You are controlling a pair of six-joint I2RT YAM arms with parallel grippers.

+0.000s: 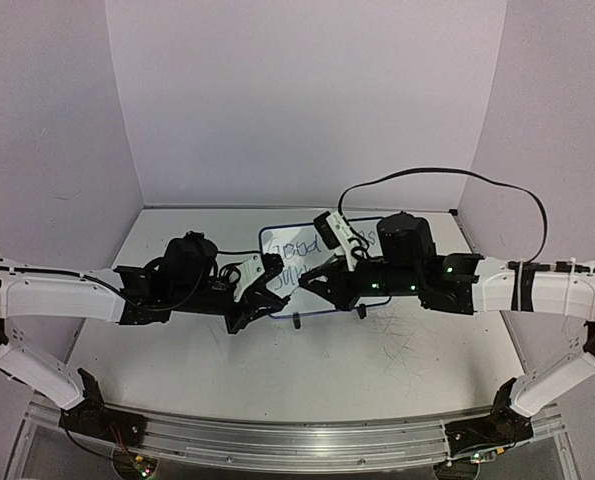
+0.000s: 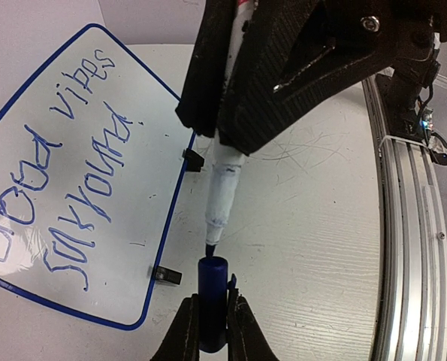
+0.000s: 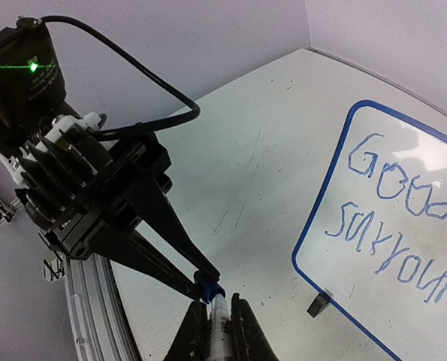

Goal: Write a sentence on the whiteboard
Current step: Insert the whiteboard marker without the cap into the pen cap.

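The whiteboard (image 1: 292, 303) stands upright at mid-table, its blue frame and black feet showing in the left wrist view (image 2: 58, 248) and the right wrist view (image 3: 358, 278). The sentence (image 2: 65, 150) is in blue marker in two lines, "Good vibes" above a scrawled word, and shows partly in the right wrist view (image 3: 400, 188). My left gripper (image 2: 213, 301) is shut on a blue marker cap (image 2: 212, 274). My right gripper (image 3: 221, 308) is shut on the white marker (image 3: 220, 323). The marker tip (image 2: 210, 244) sits right at the cap's open mouth. Both grippers meet just in front of the board (image 1: 295, 287).
Aluminium rail (image 2: 411, 226) runs along the table's near edge. A black cable (image 1: 427, 175) loops above the right arm. White walls enclose the table on three sides. Scratched tabletop (image 2: 321, 248) lies to the right of the board.
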